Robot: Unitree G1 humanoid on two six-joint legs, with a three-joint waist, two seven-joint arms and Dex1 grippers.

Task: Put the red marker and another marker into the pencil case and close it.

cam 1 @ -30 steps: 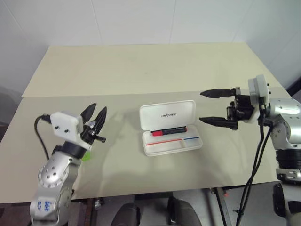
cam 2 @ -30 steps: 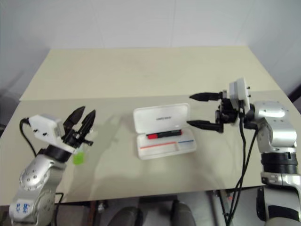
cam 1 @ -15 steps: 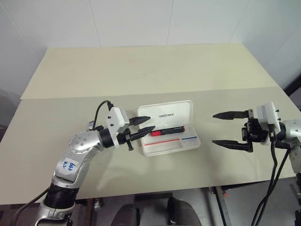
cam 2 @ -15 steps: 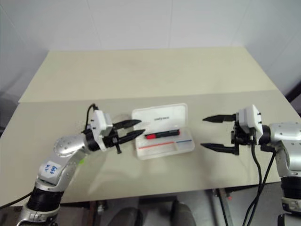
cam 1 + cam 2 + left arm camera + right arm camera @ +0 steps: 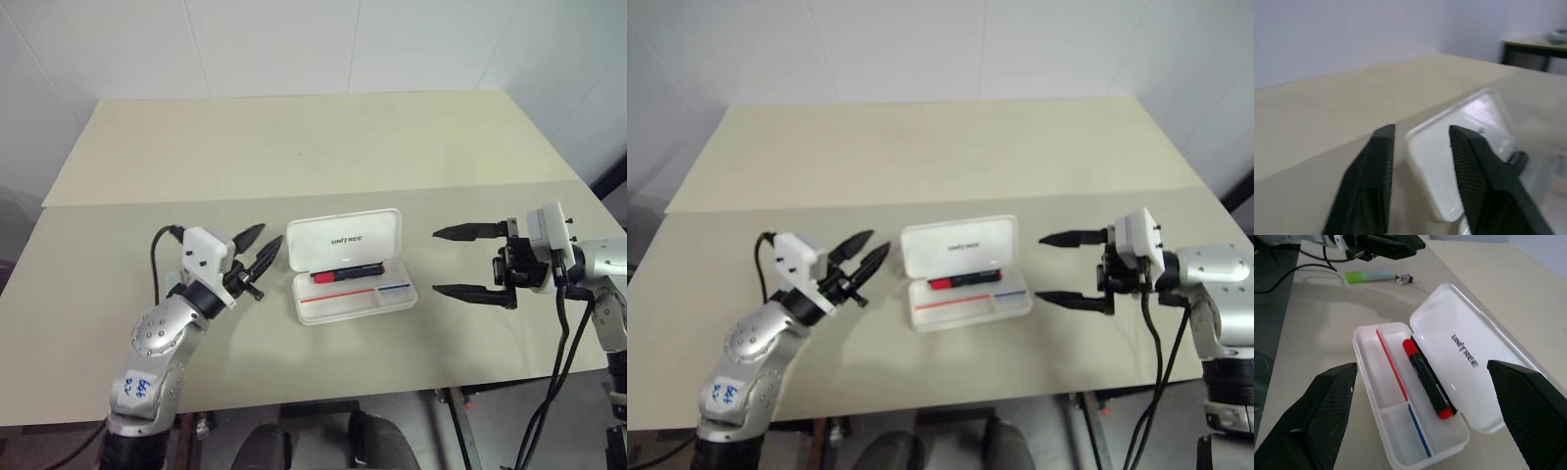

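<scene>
My left claw (image 5: 259, 249) hovers just beside the left end of the pencil case (image 5: 353, 277), its two black fingers a little apart with nothing between them; in the left wrist view the tips frame the white lid edge. My right claw (image 5: 457, 261) hangs off the case's right end, pointing toward it, fingers spread wide and empty, clear of the box.

The pencil case lies open near the middle of the counter (image 5: 294, 157), lid tipped back on the far side with its dark logo showing. In the tray, the red marker (image 5: 1427, 378) rests along the hinge side, red cap toward my left, next to the thin red-blue stripe dividing the compartments; the compartments on the near side of that stripe hold nothing.

The other marker (image 5: 1372, 276), pale-bodied with a lime-green cap, lies flat on the counter beyond the case's left end, close under my left arm and outside the case.
</scene>
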